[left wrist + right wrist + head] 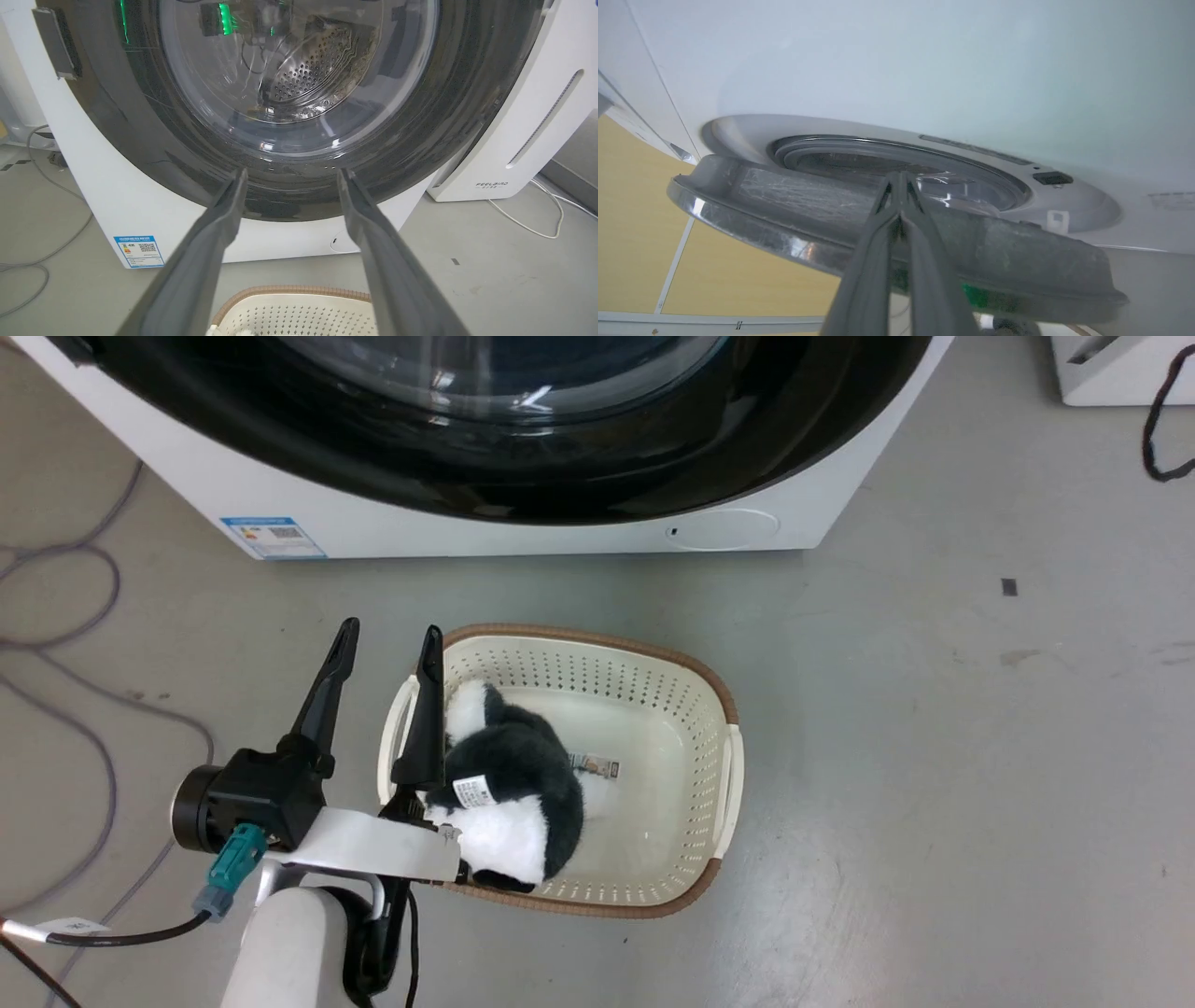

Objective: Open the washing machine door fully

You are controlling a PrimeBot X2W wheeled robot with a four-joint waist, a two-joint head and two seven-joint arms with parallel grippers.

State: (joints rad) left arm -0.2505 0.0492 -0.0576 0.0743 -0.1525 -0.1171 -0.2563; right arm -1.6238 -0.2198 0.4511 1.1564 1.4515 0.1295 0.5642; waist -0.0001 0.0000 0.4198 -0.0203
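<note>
While the left fingers (322, 700) spread wide, the right fingers (866, 266) meet before the glossy round door (752, 228).

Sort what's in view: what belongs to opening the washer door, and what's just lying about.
Job: washing machine door, ajar; right gripper, shut, at its inner side; washer.

Lying about: basket; plush toy in it; floor cables; white appliance beside the washer; left gripper, open, by the basket.

A basket (597, 663) with a toy (523, 775) blocks the floor (934, 756) before the washer (448, 527), under my spread left hand (391, 630). Cables (117, 586) lie left. Bare floor opens rightward. The door (794, 205) stands ajar, a gap behind it.
</note>
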